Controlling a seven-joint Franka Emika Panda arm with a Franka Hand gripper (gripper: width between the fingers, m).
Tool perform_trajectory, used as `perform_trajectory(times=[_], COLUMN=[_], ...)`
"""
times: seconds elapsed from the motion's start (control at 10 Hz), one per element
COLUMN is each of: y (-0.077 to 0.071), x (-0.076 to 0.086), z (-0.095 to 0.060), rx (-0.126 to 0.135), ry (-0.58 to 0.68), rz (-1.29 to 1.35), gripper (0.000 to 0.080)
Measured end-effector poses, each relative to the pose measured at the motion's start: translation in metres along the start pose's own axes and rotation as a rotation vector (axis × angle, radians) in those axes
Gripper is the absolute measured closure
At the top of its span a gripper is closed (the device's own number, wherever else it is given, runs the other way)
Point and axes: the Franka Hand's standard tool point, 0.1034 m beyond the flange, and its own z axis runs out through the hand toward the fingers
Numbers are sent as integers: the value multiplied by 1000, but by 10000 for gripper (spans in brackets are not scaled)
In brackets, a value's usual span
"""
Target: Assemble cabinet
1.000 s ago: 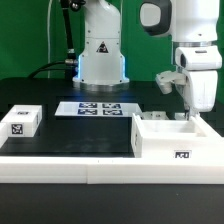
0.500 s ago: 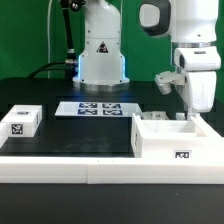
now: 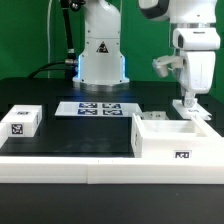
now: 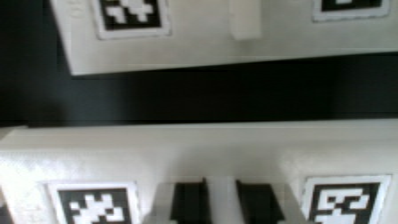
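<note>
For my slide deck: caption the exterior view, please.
Claw lifts a white part behind the white cabinet, small tagged block lying apart at the exterior view's left.

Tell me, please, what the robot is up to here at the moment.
The Panda arm is lifting a white part behind the cabinet, the open white box at the exterior view's right. Its gripper is just beyond the box's far corner; the fingers are closed on the part. A small white tagged block sits apart at the exterior view's left, and the marker board lies mid-table.
</note>
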Motion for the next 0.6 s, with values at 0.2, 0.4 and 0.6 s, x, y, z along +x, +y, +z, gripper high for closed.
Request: perform_trajectory(times=[0.2,0.4,0.6], y=[11,15,15], x=[-25,-39,-39], z=[-6,-5,-5], rx=[-7,-4,-4], ry=[-9,-11,-11], rz=[-10,6,5], gripper=[729,729,729])
